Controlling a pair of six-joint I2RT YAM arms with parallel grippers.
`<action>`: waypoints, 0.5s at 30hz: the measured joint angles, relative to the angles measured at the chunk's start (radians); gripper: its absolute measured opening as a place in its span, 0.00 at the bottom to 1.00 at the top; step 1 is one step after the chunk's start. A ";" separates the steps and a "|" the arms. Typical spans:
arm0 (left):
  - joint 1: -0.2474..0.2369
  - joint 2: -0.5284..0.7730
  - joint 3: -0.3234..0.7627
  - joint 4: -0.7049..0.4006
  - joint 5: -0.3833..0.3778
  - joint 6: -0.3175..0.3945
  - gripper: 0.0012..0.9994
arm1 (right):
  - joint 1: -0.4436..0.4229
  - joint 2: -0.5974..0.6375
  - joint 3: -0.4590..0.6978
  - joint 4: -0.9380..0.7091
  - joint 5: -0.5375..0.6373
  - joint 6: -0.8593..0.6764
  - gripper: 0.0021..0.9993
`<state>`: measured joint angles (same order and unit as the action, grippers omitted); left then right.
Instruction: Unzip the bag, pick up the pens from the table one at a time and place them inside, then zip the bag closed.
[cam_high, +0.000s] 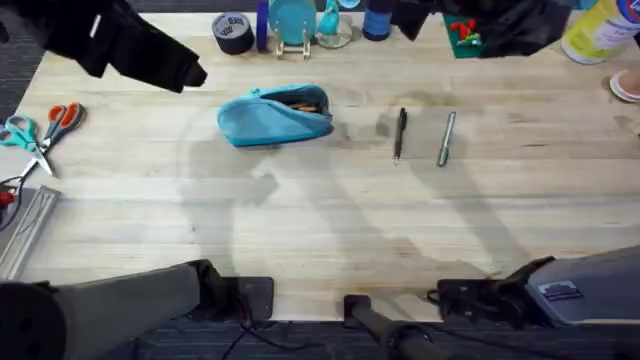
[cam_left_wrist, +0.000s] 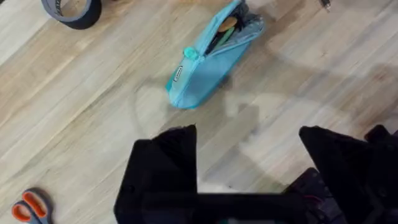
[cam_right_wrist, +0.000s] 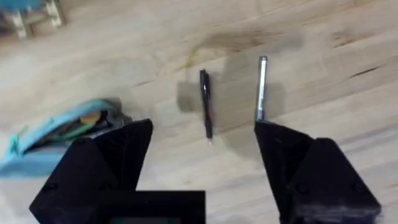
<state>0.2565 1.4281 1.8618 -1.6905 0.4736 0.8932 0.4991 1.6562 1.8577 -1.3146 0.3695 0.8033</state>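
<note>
The right wrist view shows the slim black pen (cam_right_wrist: 205, 106) and the slim silver-grey metal pen (cam_right_wrist: 261, 87) lying side by side on the light wood plank tabletop (cam_right_wrist: 348, 81), a little apart and not touching. Both pens lie in the wide gap between the two black fingers (cam_right_wrist: 305, 174) of the right gripper (cam_right_wrist: 202, 140). The fingers are spread far apart and hold nothing. Each pen's long side points away from the gripper, so the fingers stand on either side of the pens, ready to squeeze across a thin body. The black pen sits closer to the middle of the gap, so I think it is the easier one to take first.

In the overhead view, the pens (cam_high: 422, 136) lie on the right half of the tabletop, so the right arm is the nearer one. The soft light blue fabric pouch (cam_high: 275, 115) lies to their left, well apart from them. Its zipper is already open and some things peek out of the mouth.

The left wrist view looks down at the pouch from above. The left gripper (cam_left_wrist: 249, 134) also has its black fingers (cam_left_wrist: 165, 168) wide open and empty, and it is the arm nearer the pouch.

I think the next move is for the right gripper to go down onto one pen only.
</note>
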 joint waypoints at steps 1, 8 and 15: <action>0.000 0.000 0.000 0.000 0.000 0.000 1.00 | 0.000 0.000 -0.020 0.019 0.006 0.023 1.00; 0.000 0.000 0.000 0.000 0.000 0.000 1.00 | 0.000 0.009 -0.232 0.222 0.024 0.141 1.00; 0.000 0.000 0.000 0.000 0.000 0.000 1.00 | 0.000 0.025 -0.383 0.336 0.027 0.221 1.00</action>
<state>0.2565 1.4281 1.8618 -1.6905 0.4736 0.8931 0.4992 1.6813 1.4743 -0.9781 0.3967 1.0248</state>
